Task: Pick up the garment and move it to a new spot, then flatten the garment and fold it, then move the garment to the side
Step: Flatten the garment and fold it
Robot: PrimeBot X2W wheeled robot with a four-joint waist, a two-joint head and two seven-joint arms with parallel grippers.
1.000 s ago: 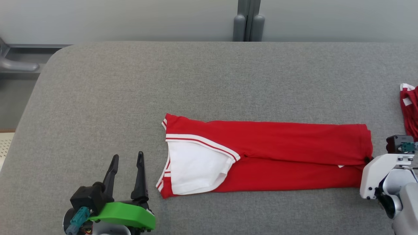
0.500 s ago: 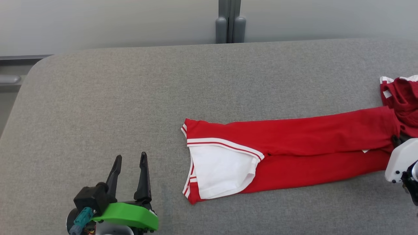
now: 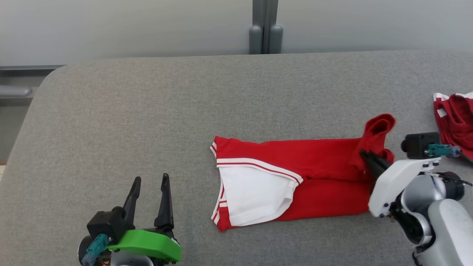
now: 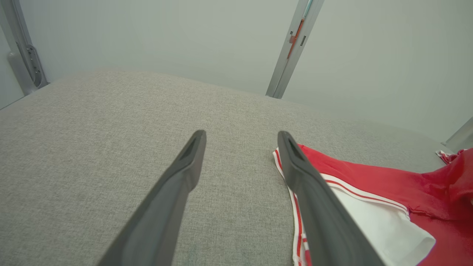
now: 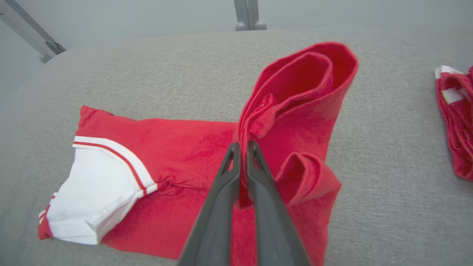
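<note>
Red garment, white trim and a white sleeve panel, lies as a long folded strip on the grey cloth-covered table. It runs left to right across the middle, nearer the front edge than the back. Left end flat: white panel face up, striped hem toward the table's left side. Right end off the surface: bunched and raised into an upright loop, hem curling open at the top.

Right gripper: jaws pressed together, pinching a fold of the red cloth at the foot of that raised loop (right wrist view has the fabric squeezed between the two dark fingers, tips nearly meeting). White forearm shell comes in from the front-right corner.

Left gripper: jaws spread wide, nothing between them. Sits over bare grey cloth near the front edge, left of the garment's white end and apart from it. In the left wrist view the striped hem shows just past the right-hand finger. The fingertips don't touch the table.

Also a second garment, red and white, crumpled, at the table's right edge, apart from the first and from the right gripper.

Grey post stands behind the back edge, against a pale wall
</note>
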